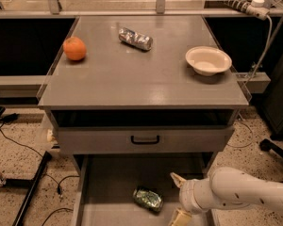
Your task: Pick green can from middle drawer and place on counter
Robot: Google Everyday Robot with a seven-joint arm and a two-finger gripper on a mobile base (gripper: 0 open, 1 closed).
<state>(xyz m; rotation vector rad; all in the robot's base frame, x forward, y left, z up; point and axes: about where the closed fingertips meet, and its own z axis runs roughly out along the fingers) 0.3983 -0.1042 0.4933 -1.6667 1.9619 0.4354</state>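
Observation:
The green can (147, 198) lies on its side on the grey floor of the open middle drawer (106, 192) at the bottom of the view. My gripper (179, 197) hangs in the drawer just right of the can, a small gap away, with its two pale fingers spread open and empty. The white arm comes in from the lower right. The counter (132, 74) is the broad grey cabinet top above.
On the counter sit an orange (74, 48) at the left, a silver-blue can (135, 37) lying at the back middle, and a white bowl (208, 60) at the right. A closed drawer front with a black handle (145, 139) overhangs the open drawer. Cables lie on the floor at left.

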